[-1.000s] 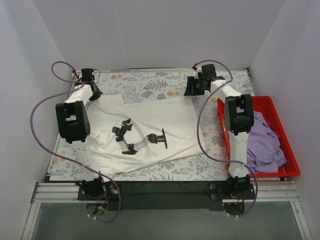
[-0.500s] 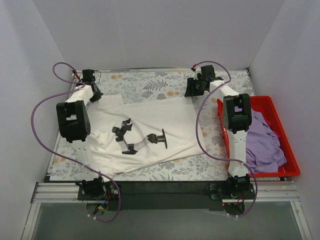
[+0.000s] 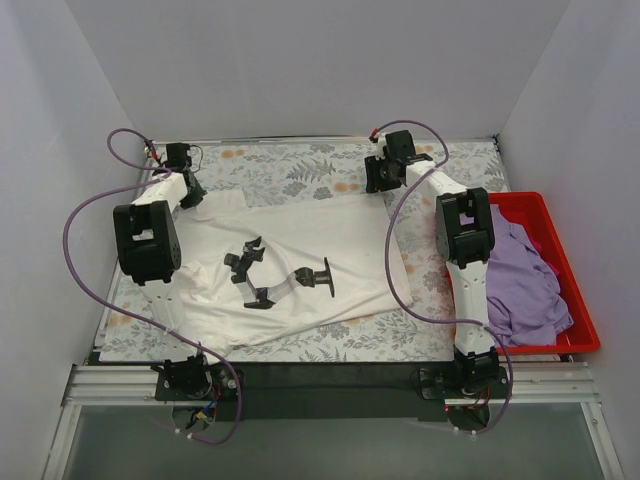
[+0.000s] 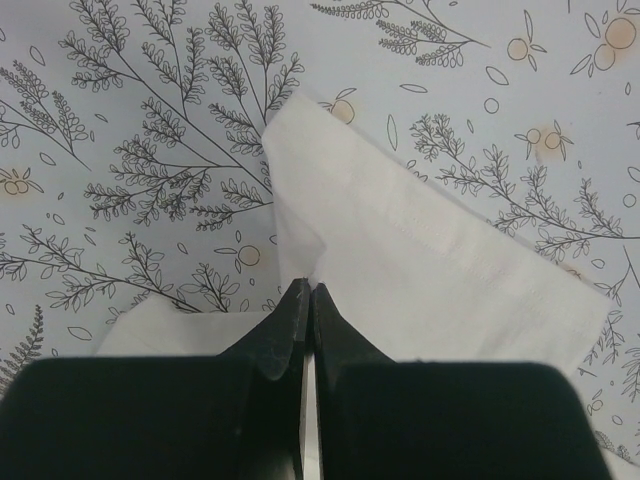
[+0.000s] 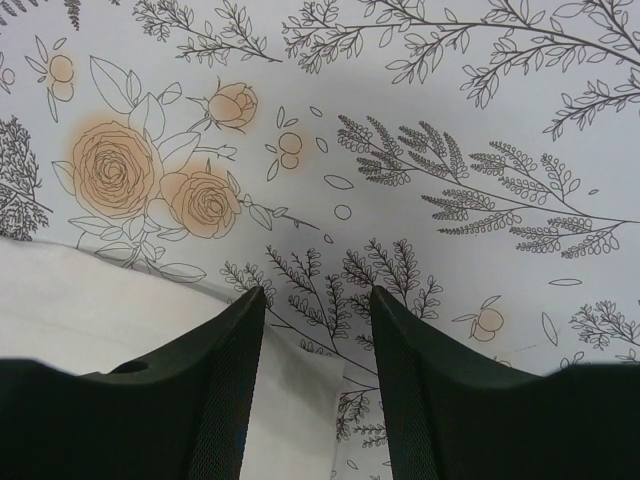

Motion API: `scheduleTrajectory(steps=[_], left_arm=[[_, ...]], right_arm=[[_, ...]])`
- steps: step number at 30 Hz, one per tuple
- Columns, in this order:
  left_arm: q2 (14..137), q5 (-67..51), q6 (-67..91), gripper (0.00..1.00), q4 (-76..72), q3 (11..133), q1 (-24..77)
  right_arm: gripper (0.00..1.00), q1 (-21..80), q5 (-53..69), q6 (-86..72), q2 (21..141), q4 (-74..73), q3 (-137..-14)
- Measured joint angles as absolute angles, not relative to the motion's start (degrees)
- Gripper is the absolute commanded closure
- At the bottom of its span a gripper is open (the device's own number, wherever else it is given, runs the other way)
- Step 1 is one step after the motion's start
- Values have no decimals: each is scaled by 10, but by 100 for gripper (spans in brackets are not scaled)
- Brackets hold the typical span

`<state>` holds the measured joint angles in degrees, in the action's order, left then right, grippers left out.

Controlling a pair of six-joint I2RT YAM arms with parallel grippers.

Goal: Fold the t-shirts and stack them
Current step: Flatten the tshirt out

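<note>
On white tee (image 4: 420, 270): left fingers (image 4: 284, 335) closed, seemingly pinching.

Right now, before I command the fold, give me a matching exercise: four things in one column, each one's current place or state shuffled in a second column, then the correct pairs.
Column 1
1. white t-shirt
2. lavender t-shirt
3. left gripper
4. right gripper

Column 2
A. open, over the white t-shirt's far right corner
B. heaped in the red bin
C. shut, pinching a corner of the white t-shirt
D. spread out on the floral tablecloth

Pairs: 1-D, 2-B, 3-C, 4-A
</note>
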<state>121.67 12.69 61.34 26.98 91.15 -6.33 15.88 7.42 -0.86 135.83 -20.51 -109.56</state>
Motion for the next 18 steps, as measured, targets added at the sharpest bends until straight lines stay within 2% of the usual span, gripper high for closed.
scheduleTrajectory(steps=[4,6,18], left_arm=[[1217,127,613,100,270,912,-63],[1217,127,613,100,269,912,-63],[1217,116,614,100,267,897,-63]], right_arm=[[55,161,60,-6,1354,-197,-1087],[59,161,59,-3,1354,-199,-1089],[55,150,74,-3,1334,-233,-1072]])
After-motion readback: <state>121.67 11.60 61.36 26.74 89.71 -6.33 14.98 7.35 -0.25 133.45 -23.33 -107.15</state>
